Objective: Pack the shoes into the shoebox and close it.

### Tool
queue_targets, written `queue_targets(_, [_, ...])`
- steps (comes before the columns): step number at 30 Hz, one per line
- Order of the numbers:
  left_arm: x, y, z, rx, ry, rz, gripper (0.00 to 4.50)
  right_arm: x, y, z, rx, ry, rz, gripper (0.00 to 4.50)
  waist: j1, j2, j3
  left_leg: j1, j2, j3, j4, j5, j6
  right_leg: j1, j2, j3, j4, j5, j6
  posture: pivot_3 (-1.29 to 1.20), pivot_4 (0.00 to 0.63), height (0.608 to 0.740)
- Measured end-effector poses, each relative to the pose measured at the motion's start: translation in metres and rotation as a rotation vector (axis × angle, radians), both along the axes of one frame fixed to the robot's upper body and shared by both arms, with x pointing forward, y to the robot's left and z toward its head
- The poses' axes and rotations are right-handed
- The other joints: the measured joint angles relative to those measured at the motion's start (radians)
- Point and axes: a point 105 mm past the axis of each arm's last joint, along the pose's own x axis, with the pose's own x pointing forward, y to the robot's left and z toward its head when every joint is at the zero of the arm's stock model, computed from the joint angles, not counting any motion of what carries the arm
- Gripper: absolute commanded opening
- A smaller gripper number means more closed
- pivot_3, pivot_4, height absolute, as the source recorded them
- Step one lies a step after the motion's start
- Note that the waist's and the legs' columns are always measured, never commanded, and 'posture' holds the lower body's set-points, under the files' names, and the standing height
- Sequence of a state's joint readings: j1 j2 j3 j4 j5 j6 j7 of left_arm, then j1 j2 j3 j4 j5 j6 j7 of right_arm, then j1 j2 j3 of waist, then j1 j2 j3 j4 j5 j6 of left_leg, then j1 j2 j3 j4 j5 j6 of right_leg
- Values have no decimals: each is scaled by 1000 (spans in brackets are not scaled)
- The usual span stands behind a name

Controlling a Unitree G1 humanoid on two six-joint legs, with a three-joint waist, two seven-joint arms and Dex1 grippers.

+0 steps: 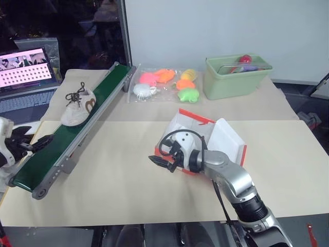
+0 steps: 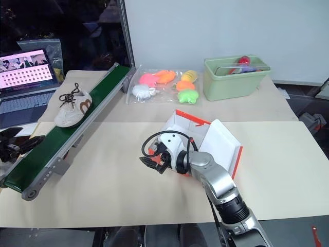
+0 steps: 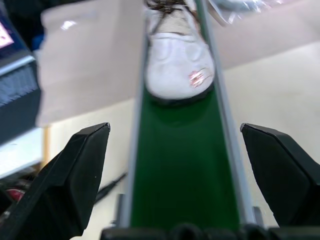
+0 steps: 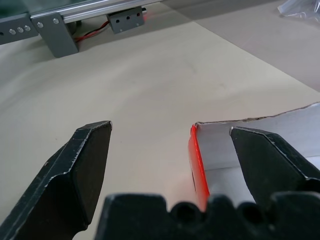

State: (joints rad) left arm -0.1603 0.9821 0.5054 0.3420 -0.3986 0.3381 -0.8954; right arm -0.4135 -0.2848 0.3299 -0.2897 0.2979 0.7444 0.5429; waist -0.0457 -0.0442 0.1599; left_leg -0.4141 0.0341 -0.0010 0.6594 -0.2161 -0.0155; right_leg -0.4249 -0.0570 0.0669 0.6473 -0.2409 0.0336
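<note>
One cream-white shoe (image 1: pixel 78 107) with dark laces lies on the green conveyor belt (image 1: pixel 61 149), about halfway up it. At the belt's near end my left gripper (image 1: pixel 32 142) stands open and points along the belt toward the shoe (image 3: pixel 177 65), a good gap short of it. The red-orange shoebox (image 1: pixel 218 138) sits open in the middle of the table, its lid tipped back to the right. My right gripper (image 1: pixel 163 162) is open at the box's near left corner. The red edge of the shoebox (image 4: pixel 197 160) lies between its fingers, with nothing held.
A pale green bin (image 1: pixel 234 77) stands at the back right. Bright soft toys in clear plastic (image 1: pixel 164 85) lie beside it. A laptop (image 1: pixel 25 77) sits at the far left behind the conveyor. Bare cream tabletop (image 1: pixel 118 175) spreads between conveyor and box.
</note>
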Motion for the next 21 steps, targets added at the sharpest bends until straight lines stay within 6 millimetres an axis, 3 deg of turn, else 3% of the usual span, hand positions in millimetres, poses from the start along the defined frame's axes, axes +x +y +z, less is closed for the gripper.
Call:
queue_targets(10, [5, 2, -5, -8, 1, 4, 4500, 0, -7, -5, 5, 17, -41, 4439, 1, 0, 0, 0, 0, 0, 0, 0, 0, 0, 0, 0, 0, 0, 0, 0, 150, 729])
queue_targets(17, [4, 4, -34, 11, 111, 11, 4500, -1, -9, -1, 11, 13, -53, 4439, 1, 0, 0, 0, 0, 0, 0, 0, 0, 0, 0, 0, 0, 0, 0, 0, 150, 729])
queue_targets(19, [0, 4, -50, 24, 177, 11, 3980, -1, -10, 1, 18, 9, -59, 4500, 0, 0, 0, 0, 0, 0, 0, 0, 0, 0, 0, 0, 0, 0, 0, 0, 150, 729])
queue_targets(21, [-1, 4, -50, 23, 179, 5, 3554, -1, -13, 3, 26, 12, -69, 4500, 3, 0, 0, 1, 0, 0, 0, 0, 0, 1, 0, 0, 0, 0, 0, 0, 150, 729])
